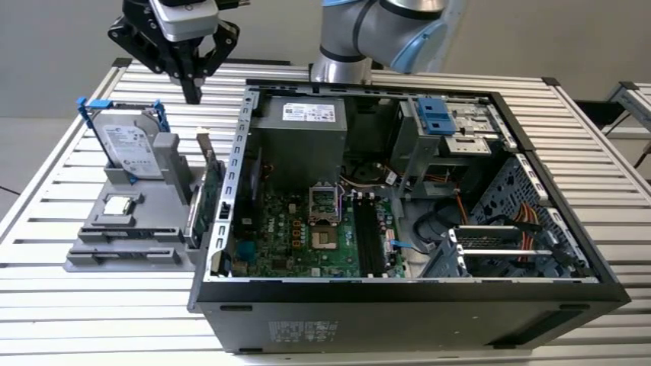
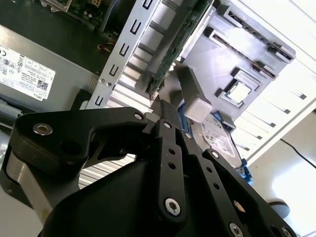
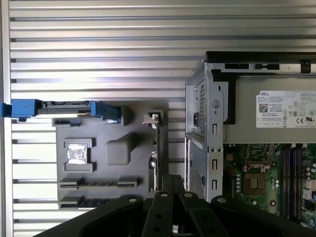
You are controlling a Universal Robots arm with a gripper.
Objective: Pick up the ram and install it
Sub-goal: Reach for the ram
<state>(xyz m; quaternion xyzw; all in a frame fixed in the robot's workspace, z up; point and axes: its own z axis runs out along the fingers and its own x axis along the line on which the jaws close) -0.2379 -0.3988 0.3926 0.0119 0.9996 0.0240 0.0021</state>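
Nearest you in the exterior view stands the open computer case (image 1: 407, 313), lying on its side on the ribbed metal table (image 1: 102, 328). Inside it you can see the green motherboard (image 1: 295, 236), its long black memory slots (image 1: 367, 240) and, further back, the grey power supply (image 1: 305, 122).

On the exterior view's left, just beside the case, sits a grey holder (image 1: 87, 261). The ram (image 3: 96, 202) looks to be the thin dark strip standing edge-up in the holder's slot nearest you, though you cannot tell this for certain. Behind it lie a second slot, the small silver processor chip (image 1: 120, 204), and then the hard drive (image 1: 133, 149), upright in a blue-handled frame. A green expansion card (image 1: 209, 200) stands on edge along the holder's side, between the slots and the case wall.

Farther back, your gripper (image 1: 191, 95) hangs above the holder's far end, near the card's metal bracket and touching nothing. Its jaws are pressed together, with nothing between them. In both wrist views the black fingers (image 2: 168, 148) meet at the tip.

Behind it, the arm (image 1: 376, 30) rises from the table's far edge before a plain grey wall.
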